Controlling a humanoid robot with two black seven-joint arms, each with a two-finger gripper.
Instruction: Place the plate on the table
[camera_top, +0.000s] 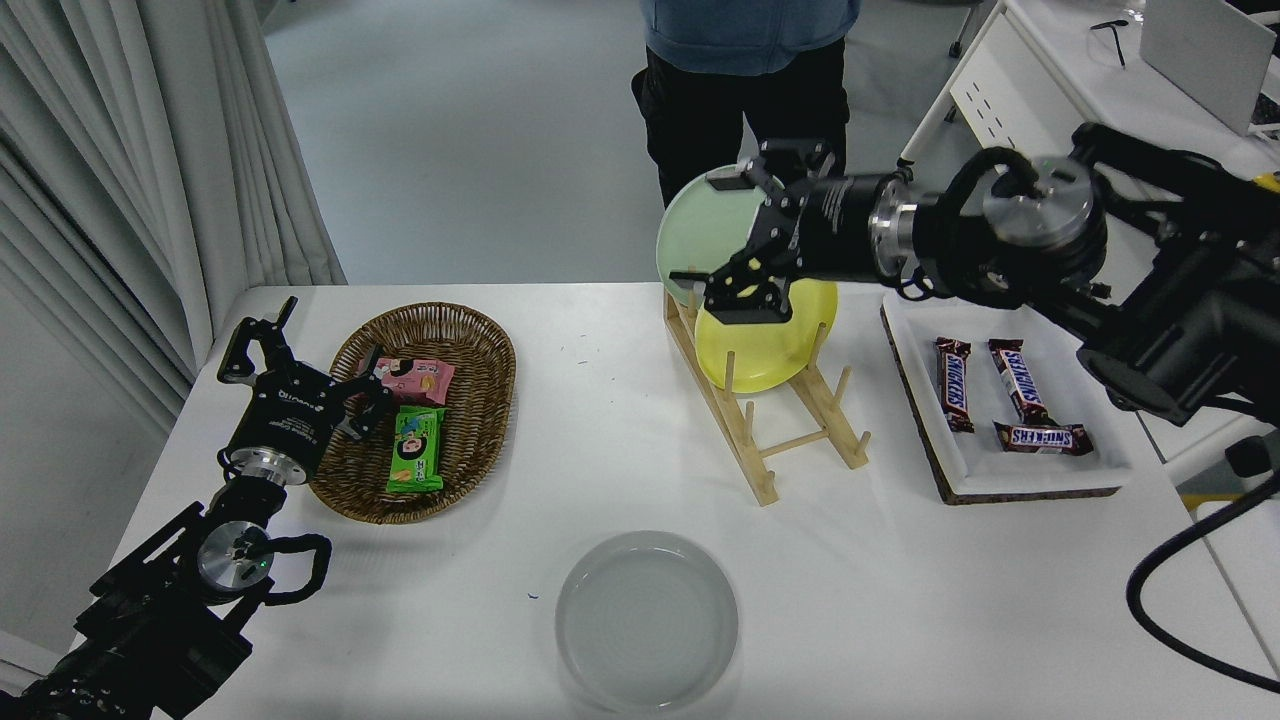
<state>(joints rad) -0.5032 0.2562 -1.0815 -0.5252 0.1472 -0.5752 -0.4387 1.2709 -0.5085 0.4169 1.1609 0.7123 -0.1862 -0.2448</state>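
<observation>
The plate (647, 620) lies flat on the table (880, 600), while the right gripper (745, 235) hangs above the rack, fingers apart

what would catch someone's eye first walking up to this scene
Probably the right pincer, open and raised high in front of the mint-green plate and yellow plate standing in the wooden rack. Then the pale grey plate, lying flat on the table near its front edge.
</observation>
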